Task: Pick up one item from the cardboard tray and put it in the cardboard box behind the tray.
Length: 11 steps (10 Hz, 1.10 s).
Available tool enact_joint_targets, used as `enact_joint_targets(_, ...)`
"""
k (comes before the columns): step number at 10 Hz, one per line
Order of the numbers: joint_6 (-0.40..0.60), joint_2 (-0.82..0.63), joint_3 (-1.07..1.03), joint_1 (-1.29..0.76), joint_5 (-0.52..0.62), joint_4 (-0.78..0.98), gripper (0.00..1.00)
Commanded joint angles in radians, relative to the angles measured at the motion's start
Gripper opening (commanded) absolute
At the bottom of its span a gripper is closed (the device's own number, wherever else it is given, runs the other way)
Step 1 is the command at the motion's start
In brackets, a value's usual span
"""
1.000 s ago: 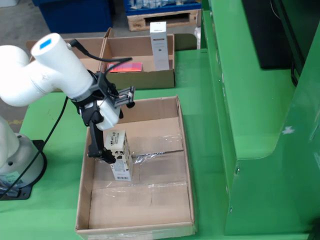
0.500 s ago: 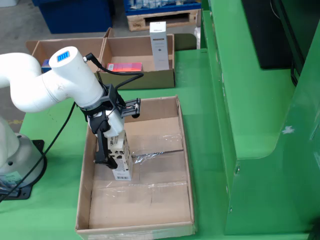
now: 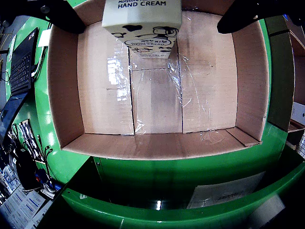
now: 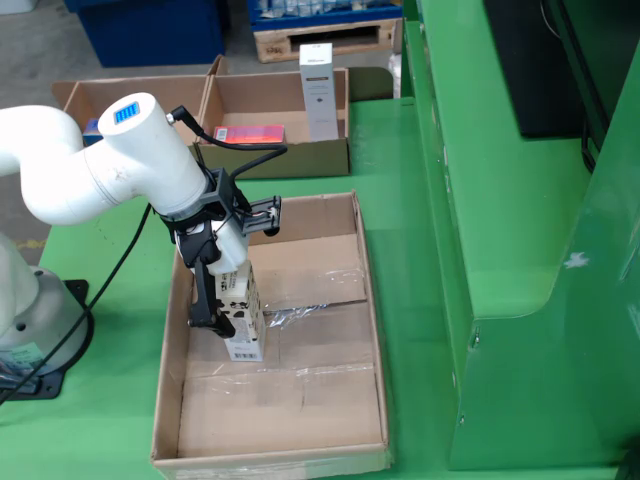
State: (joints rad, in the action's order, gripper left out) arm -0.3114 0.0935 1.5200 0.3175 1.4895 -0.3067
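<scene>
A white hand cream box (image 4: 241,310) with black cow-patch print stands upright in the left part of the cardboard tray (image 4: 371,300). My gripper (image 4: 230,298) is lowered over it, with one black finger (image 4: 205,300) down its left side. In the wrist view the hand cream box (image 3: 143,24) sits at the top centre between the two dark fingers (image 3: 62,14). They are spread wide, with a gap on each side of the box, so the gripper (image 3: 152,14) is open. The tray floor (image 3: 157,95) shows taped seams and nothing else.
Behind the tray stands an open cardboard box (image 4: 280,160) holding a tall white carton (image 4: 318,90) and a flat red item (image 4: 250,133). A second box (image 4: 100,95) adjoins it on the left. A green machine housing (image 4: 520,250) rises on the right. The arm's base (image 4: 30,330) sits left.
Since a second ago the arm has swung right and turned, bringing the gripper closer around the hand cream box. It has held still over the last half second.
</scene>
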Motion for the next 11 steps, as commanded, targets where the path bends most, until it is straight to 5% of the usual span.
enact_joint_targets(1,0.000,-0.020,-0.024,-0.001,-0.001,-0.012,1.00)
enact_joint_targets(5,0.000,-0.020,-0.024,-0.001,-0.001,-0.012,1.00)
enact_joint_targets(11,0.000,-0.020,-0.024,-0.001,-0.001,-0.012,0.40)
